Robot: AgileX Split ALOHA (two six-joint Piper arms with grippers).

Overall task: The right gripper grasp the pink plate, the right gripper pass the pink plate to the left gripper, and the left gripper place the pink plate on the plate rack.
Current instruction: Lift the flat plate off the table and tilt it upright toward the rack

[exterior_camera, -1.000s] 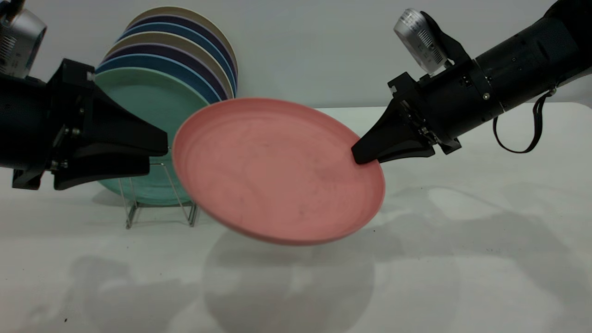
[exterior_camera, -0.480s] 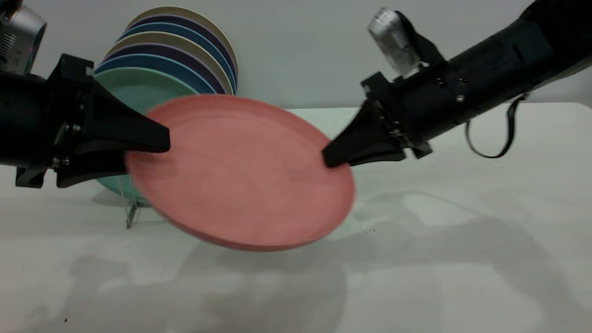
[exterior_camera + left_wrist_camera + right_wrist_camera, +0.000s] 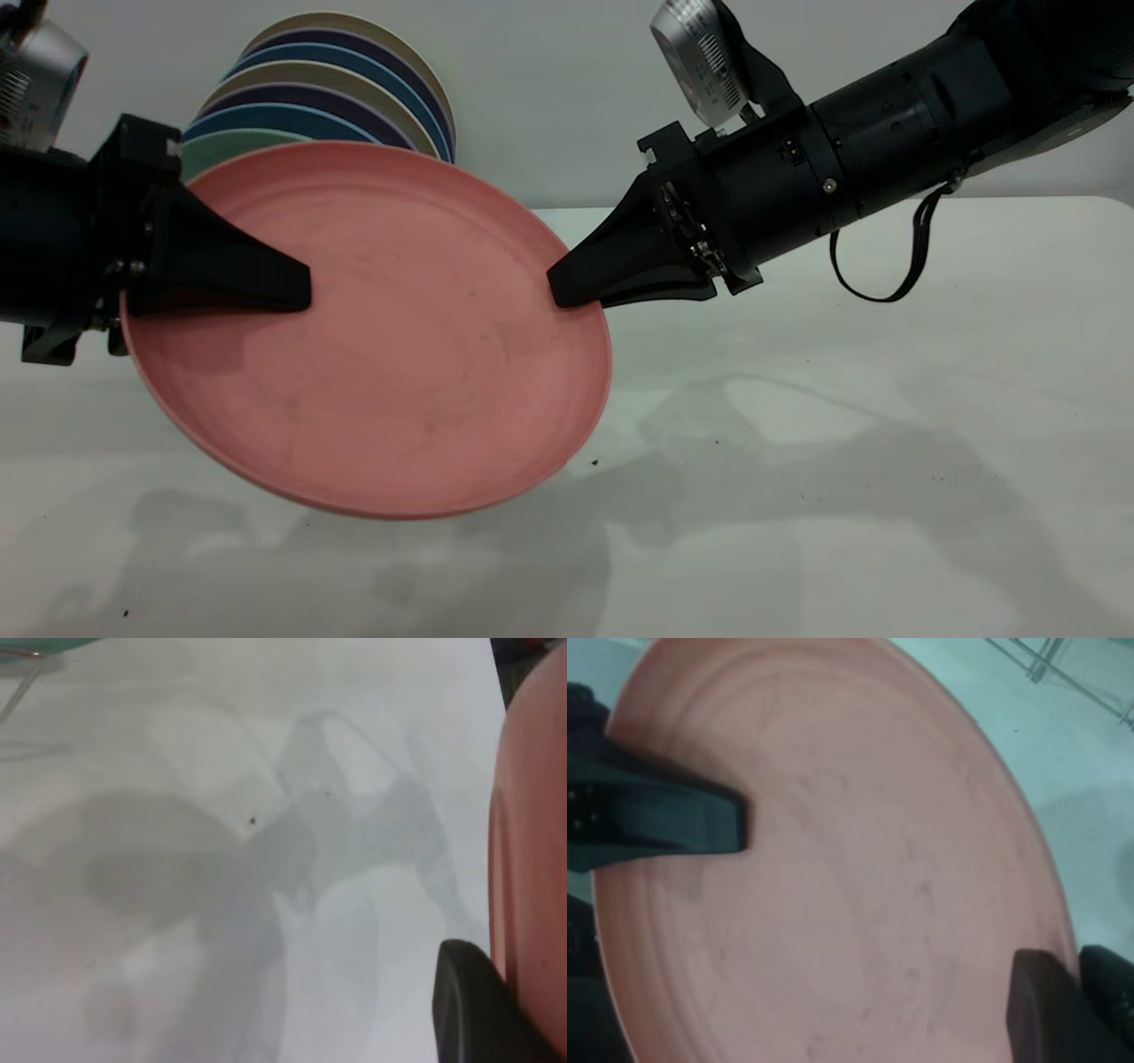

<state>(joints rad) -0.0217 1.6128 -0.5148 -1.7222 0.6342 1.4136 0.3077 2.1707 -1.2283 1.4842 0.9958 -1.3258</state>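
handover | we see right tool [image 3: 567, 292] pinching pink plate [image 3: 381, 354] rim; left tool [image 3: 297, 288] straddling opposite rim, clamp unclear

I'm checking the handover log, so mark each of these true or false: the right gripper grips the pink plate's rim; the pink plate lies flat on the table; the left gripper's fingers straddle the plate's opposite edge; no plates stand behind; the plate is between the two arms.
1. The right gripper grips the pink plate at its rim: true.
2. The pink plate lies flat on the table: false; it is held tilted, above the table.
3. The left gripper has its fingers over the plate's opposite edge: true.
4. No plates stand behind: false; a row of upright plates stands behind.
5. The plate is between the two arms: true.
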